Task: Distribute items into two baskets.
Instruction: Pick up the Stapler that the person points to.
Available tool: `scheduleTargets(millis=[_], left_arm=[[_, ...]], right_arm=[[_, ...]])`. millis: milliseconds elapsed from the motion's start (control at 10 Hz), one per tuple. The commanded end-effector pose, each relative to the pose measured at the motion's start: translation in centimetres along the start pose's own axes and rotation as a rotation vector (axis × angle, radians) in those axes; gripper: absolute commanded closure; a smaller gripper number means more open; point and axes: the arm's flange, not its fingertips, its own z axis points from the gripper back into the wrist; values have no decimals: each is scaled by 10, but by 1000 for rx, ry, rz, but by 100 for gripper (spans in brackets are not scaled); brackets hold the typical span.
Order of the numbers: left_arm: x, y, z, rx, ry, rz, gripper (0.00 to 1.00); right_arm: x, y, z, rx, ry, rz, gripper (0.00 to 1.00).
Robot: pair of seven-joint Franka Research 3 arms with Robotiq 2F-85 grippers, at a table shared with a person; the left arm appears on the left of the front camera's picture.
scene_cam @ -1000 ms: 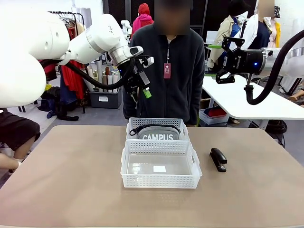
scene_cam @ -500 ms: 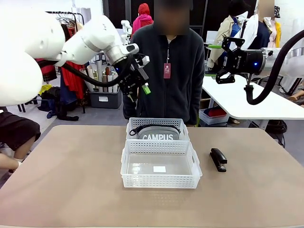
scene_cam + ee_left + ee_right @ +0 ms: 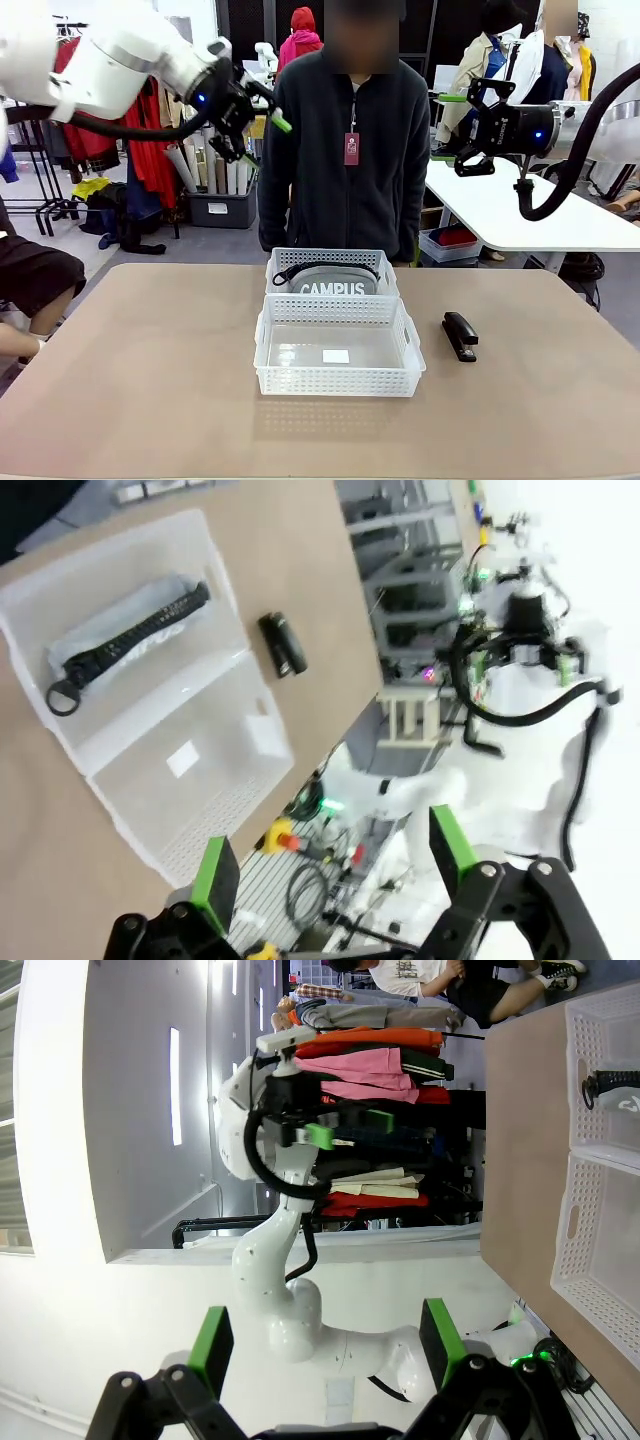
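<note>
The black stapler [image 3: 460, 336] lies flat on the table [image 3: 150, 380], just beside the right wall of the near basket [image 3: 338, 380]. We judge it small, stiff and fairly dense with smooth sides, so we would pinch it across its narrow width near the middle. The grey CAMPUS pouch [image 3: 333, 285], soft and light by our reckoning, already sits in the far basket [image 3: 330, 256], while the near one holds nothing but a white sticker [image 3: 336, 356]. Our left gripper [image 3: 265, 140] and right gripper [image 3: 458, 132] both hang high above the table, well apart from the stapler, fingers spread wide and empty.
</note>
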Motion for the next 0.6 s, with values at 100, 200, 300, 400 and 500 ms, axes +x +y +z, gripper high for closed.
scheduleTargets(millis=[100,200,300,400,500], left_arm=[[-64,14,22,-148,-219,-4,0],[-73,23,34,-196,-258,26,0],[-78,37,49,-242,-287,60,0],[-83,47,65,-258,-330,72,0],[-86,54,77,-315,-305,28,0]], right_arm=[[-1,2,0,-3,1,6,0],[-1,2,0,-3,1,6,0],[-1,2,0,-3,1,6,0],[-1,2,0,-3,1,6,0],[-1,2,0,-3,1,6,0]])
